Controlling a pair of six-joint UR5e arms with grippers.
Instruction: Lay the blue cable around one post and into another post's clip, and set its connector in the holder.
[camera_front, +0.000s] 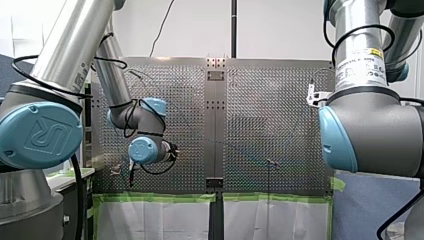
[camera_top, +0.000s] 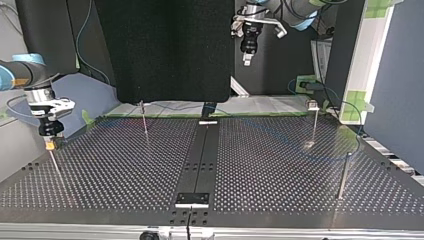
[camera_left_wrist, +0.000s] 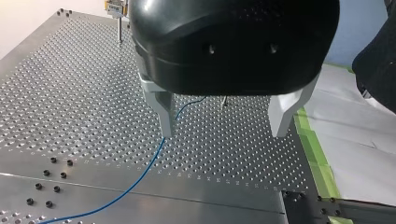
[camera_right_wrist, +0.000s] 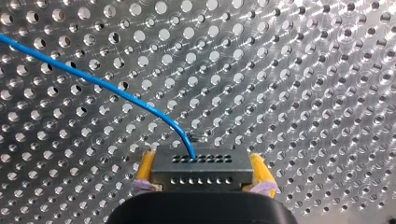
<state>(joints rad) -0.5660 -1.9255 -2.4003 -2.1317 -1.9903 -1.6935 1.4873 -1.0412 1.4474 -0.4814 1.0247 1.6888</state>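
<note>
The connector (camera_right_wrist: 201, 163) was clamped squarely between the yellow pads (camera_right_wrist: 147, 169) of the right end effector (camera_right_wrist: 202, 179). The blue cable (camera_right_wrist: 93, 79) left the connector's upper face and curved away low over the perforated desk (camera_right_wrist: 303, 70). In the top view this end effector was placed at the view's left, close above the desk's edge. The left end effector (camera_left_wrist: 223, 133) was spread wide and held nothing, and the cable was seen lying on the desk just beside one finger (camera_left_wrist: 163, 116).

The step in hand was judged to be the setting of the connector in the holder, the cable being already laid along its posts. It would be done well if the connector were lined up with the holder and seated squarely, so that the trailing cable stayed around its post. At the clip post (camera_top: 314, 120), the cable would best be left as it already ran while the connector was seated, perhaps steadied by the free left end effector. Which fixture was the holder could not be told.
</note>
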